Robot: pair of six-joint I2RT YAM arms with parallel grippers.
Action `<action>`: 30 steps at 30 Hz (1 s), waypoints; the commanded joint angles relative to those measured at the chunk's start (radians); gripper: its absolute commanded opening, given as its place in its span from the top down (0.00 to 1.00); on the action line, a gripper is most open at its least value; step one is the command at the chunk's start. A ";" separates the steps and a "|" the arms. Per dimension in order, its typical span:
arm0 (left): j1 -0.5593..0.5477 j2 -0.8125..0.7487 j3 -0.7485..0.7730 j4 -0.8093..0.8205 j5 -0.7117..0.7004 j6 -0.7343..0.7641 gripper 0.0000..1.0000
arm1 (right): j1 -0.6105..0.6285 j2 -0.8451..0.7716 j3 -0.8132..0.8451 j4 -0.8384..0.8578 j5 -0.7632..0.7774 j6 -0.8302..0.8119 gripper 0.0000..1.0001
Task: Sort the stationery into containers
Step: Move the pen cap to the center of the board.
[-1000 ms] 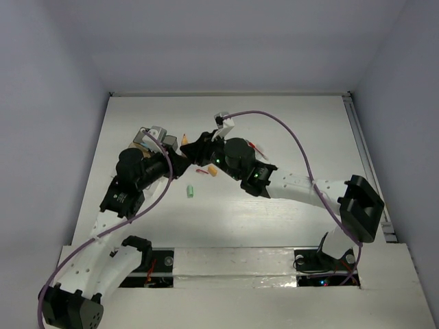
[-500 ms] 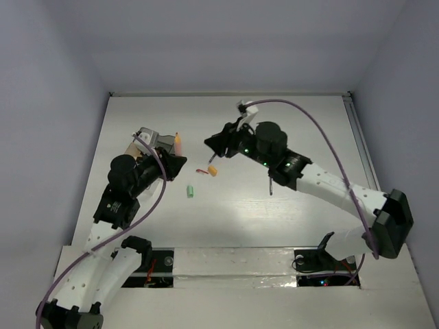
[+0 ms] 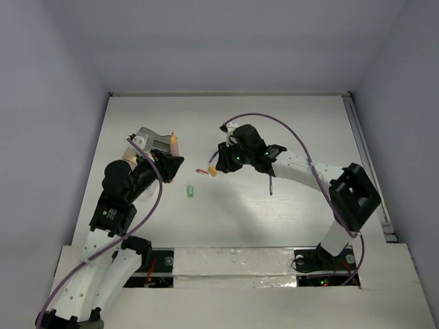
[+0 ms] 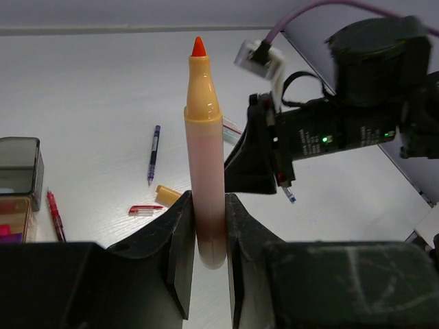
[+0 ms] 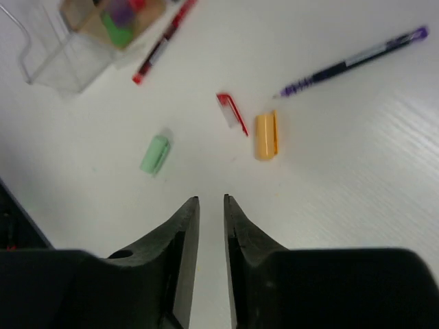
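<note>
The left end effector (image 4: 209, 205) is clamped on the lower barrel of a peach highlighter (image 4: 204, 137). The highlighter stands straight up out of the grip with its orange tip bare. Gripping it low keeps the tip clear of the fingers and leaves most of the barrel free, probably so it can be capped or lowered end-first into a compartment. In the top view it sits just beside the containers (image 3: 149, 140) at the far left of the worktop (image 3: 274, 212). The drop does not look close.

The right end effector (image 5: 210, 203) hovers over the loose small parts, its fingers a narrow gap apart with nothing between them. That gap looks set for something small. Just ahead of it lies an orange cap (image 5: 265, 136), which likely belongs to the uncapped highlighter. A red clip piece (image 5: 232, 113) is just beside the cap, so a clean pinch calls for care.

A green cap (image 5: 156, 153) lies apart to the left. A purple pen (image 5: 353, 62) and a red pen (image 5: 164, 41) rest flat farther out, the red one near the clear compartment. All of these are unsorted. The tan compartment already holds a green and a purple piece.
</note>
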 commanded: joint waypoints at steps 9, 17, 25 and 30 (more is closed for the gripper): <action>0.004 -0.026 0.021 0.027 0.014 0.011 1.00 | -0.006 0.176 0.059 0.050 -0.158 0.083 0.40; 0.004 -0.023 0.019 0.027 0.008 0.011 1.00 | -0.006 0.295 0.120 0.063 -0.129 0.125 0.41; 0.014 -0.020 0.019 0.025 0.008 0.012 1.00 | -0.006 0.313 0.115 0.081 0.028 0.145 0.58; 0.014 -0.012 0.021 0.027 0.013 0.012 1.00 | -0.006 0.327 0.154 -0.054 0.062 0.061 0.54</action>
